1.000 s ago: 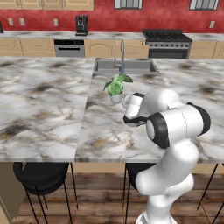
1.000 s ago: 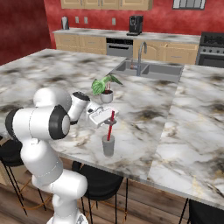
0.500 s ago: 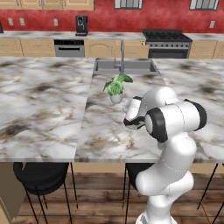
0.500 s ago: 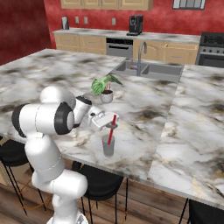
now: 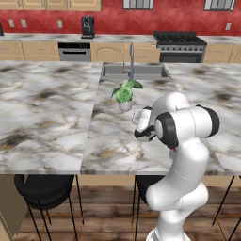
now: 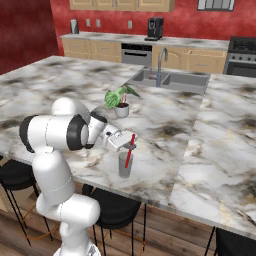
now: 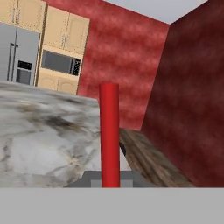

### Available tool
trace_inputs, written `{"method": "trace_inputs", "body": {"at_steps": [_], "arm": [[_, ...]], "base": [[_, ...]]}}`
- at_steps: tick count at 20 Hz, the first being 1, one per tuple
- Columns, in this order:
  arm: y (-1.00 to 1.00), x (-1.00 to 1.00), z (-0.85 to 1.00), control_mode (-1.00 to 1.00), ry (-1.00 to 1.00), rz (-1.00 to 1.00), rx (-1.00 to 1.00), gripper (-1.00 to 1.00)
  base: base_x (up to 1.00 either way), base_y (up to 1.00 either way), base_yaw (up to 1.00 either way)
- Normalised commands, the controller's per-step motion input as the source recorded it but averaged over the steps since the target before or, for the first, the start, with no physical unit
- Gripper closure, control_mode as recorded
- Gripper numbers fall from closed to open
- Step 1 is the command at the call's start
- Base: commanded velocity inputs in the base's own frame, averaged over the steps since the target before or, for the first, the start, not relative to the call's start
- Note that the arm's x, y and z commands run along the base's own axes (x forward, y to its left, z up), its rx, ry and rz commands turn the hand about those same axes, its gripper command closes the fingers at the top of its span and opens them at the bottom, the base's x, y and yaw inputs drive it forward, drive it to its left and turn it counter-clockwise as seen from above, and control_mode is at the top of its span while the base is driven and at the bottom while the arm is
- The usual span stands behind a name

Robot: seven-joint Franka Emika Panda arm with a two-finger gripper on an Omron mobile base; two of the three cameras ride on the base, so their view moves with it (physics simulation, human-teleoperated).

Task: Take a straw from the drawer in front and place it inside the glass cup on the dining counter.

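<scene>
The thin bright red straw (image 6: 129, 151) is standing with its lower end inside the small greyish translucent glass cup (image 6: 124, 165), its long axis running nearly upright and leaning a little, the top end tilting away from the cup toward the two-finger gripper (image 6: 131, 146) of the white robot arm. In the hand view the red straw (image 7: 109, 135) is rising straight up the middle of the frame from between the fingertips, so the narrow, almost fully closed jaws are gripping the straw near its upper part. The glass cup is sitting on the white-grey marble dining counter (image 6: 200, 150) with brown veins, near the edge closest to the robot, with a small white pot holding a green plant (image 6: 120, 100) standing well beyond the cup toward the steel sink (image 6: 170, 80). A black round bar stool (image 5: 42, 188) is tucked under the counter edge, below and to one side of the cup. By the look of it, the placing step is all but finished: the straw is already in the cup and only the release is outstanding. The next move is calling for the jaws to part gently and the hand to lift clear without dragging the straw or tipping the light cup.
</scene>
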Motion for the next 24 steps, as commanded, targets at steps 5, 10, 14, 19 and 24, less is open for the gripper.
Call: {"method": "trace_inputs", "body": {"at_steps": [5,10,14,19,24], "arm": [[0.02,0.0,-0.48,-1.0,-0.11,0.0,-0.1,1.0],[0.22,-0.13,-0.17,-1.0,-0.13,0.0,-0.1,-1.0],[0.16,-0.26,0.0,-1.0,-0.13,0.0,-0.06,-1.0],[0.09,-0.23,0.07,-1.0,-0.13,0.0,-0.05,-1.0],[0.11,-0.3,0.61,-1.0,-0.14,-0.01,-0.04,-1.0]], "base": [[0.0,0.0,0.0],[0.0,0.0,0.0],[0.0,0.0,0.0],[0.0,0.0,0.0],[0.0,0.0,0.0]]}}
